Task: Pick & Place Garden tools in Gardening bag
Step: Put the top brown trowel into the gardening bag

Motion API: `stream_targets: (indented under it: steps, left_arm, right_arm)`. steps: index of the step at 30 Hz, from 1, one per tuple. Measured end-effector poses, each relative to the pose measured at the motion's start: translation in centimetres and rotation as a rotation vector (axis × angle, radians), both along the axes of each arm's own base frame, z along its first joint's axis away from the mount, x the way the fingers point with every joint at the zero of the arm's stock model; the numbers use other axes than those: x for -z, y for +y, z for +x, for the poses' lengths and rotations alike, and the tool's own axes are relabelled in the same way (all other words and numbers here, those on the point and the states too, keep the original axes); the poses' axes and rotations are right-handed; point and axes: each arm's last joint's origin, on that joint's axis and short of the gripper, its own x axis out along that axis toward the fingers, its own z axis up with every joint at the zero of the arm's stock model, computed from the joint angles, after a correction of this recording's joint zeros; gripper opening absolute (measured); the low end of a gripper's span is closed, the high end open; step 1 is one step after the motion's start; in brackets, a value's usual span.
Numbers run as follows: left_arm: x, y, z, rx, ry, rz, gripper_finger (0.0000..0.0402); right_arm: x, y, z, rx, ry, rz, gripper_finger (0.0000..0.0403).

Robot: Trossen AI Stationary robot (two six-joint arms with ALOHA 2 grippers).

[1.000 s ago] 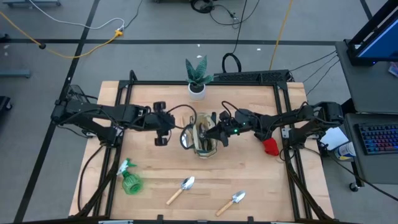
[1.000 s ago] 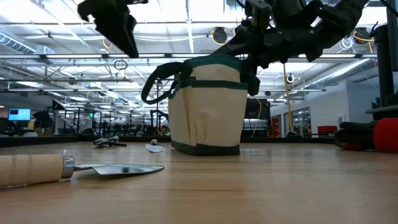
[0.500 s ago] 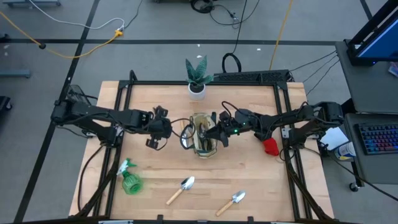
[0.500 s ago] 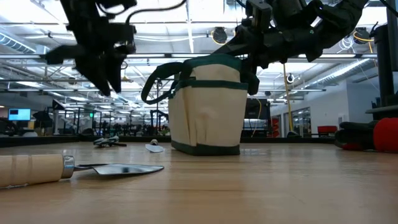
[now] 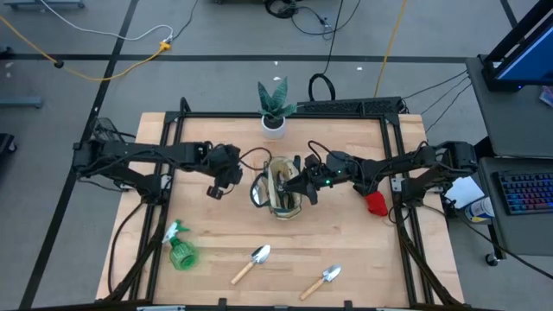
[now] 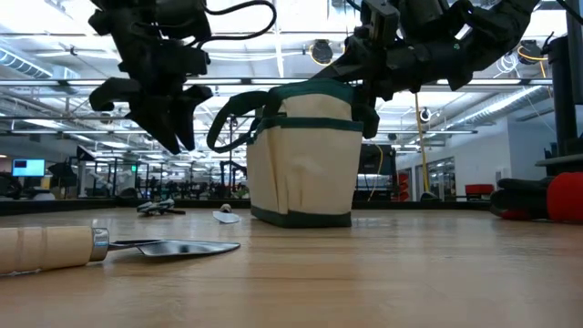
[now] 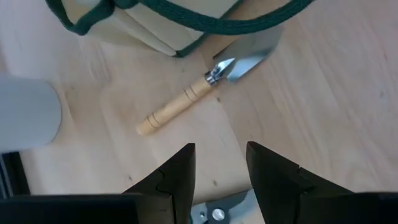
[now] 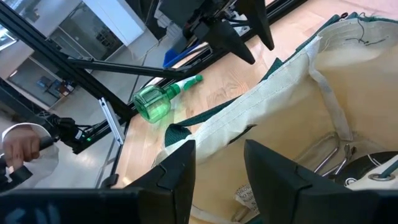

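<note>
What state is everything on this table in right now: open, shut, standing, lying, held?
Gardening bag: upright, mouth open, tools inside.
Right gripper: at the bag's rim, fingers open.
Left gripper: fingers open, holding nothing, above the table left of the bag.
Spray bottle: lying on its side.
Three trowels: lying flat.
Plant: upright in its pot.

The wooden table (image 5: pixel 346 250) stood on a grey floor (image 5: pixel 216 34) crossed by dark lines and a yellow cable (image 5: pixel 138 59). A keyboard (image 5: pixel 524 192) lay on a desk (image 5: pixel 510 112) beside the table. Beyond the table, the hall had ceiling lights (image 6: pixel 291 36), steel trusses (image 6: pixel 55 84) and a monitor (image 6: pixel 27 167).
</note>
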Motion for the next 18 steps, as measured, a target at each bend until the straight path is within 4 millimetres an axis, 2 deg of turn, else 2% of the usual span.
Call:
stream_targets:
  steps: [6, 11, 18]
  left_arm:
    - [0.1, 1.2, 0.1, 0.052, -0.027, -0.040, 0.0150]
    - [0.6, 1.8, 0.9, 0.100, -0.068, -0.084, 0.0149]
    - [3.0, 2.6, 2.7, 0.140, -0.041, -0.054, 0.0149]
  right_arm:
    - [0.0, 0.0, 0.0, -0.003, -0.002, -0.013, 0.0130]
    - [0.0, 0.0, 0.0, -0.005, -0.003, -0.021, 0.0130]
    - [0.0, 0.0, 0.0, -0.008, -0.005, -0.034, 0.0130]
